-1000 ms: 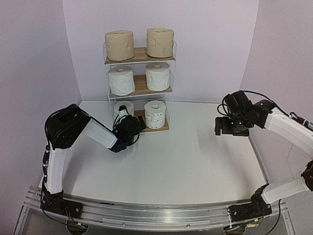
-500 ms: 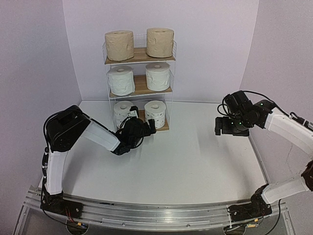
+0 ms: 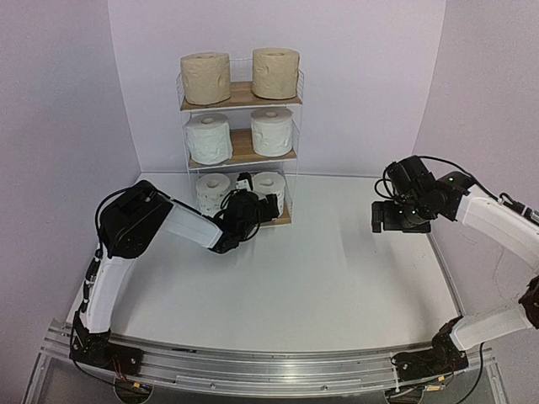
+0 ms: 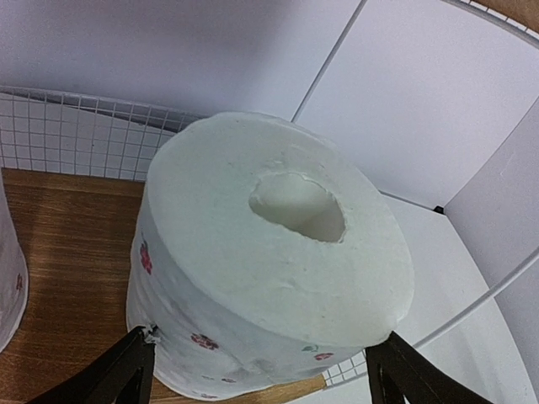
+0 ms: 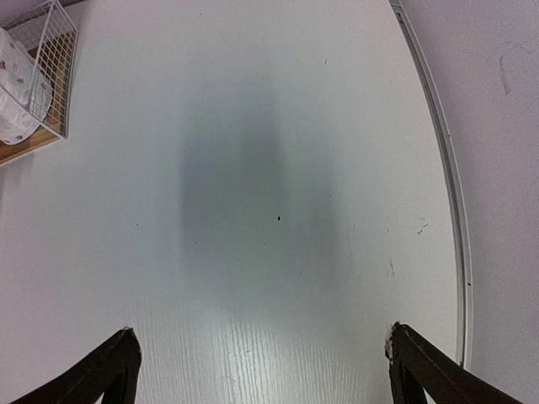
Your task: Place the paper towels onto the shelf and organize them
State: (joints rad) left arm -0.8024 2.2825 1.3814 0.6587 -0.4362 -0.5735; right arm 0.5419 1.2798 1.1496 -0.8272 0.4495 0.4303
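In my top view the shelf (image 3: 242,147) stands upper centre on the table (image 3: 337,278), against the back wall, with the paper towels (image 3: 205,78) two abreast on each of three tiers. My left gripper (image 3: 263,204) sits just before the bottom tier's right-hand roll (image 3: 271,187), straddling it. My right gripper (image 3: 389,220) hangs at mid right, well apart.

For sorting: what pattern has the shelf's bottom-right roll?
White roll with small reddish prints; clearest in the left wrist view.
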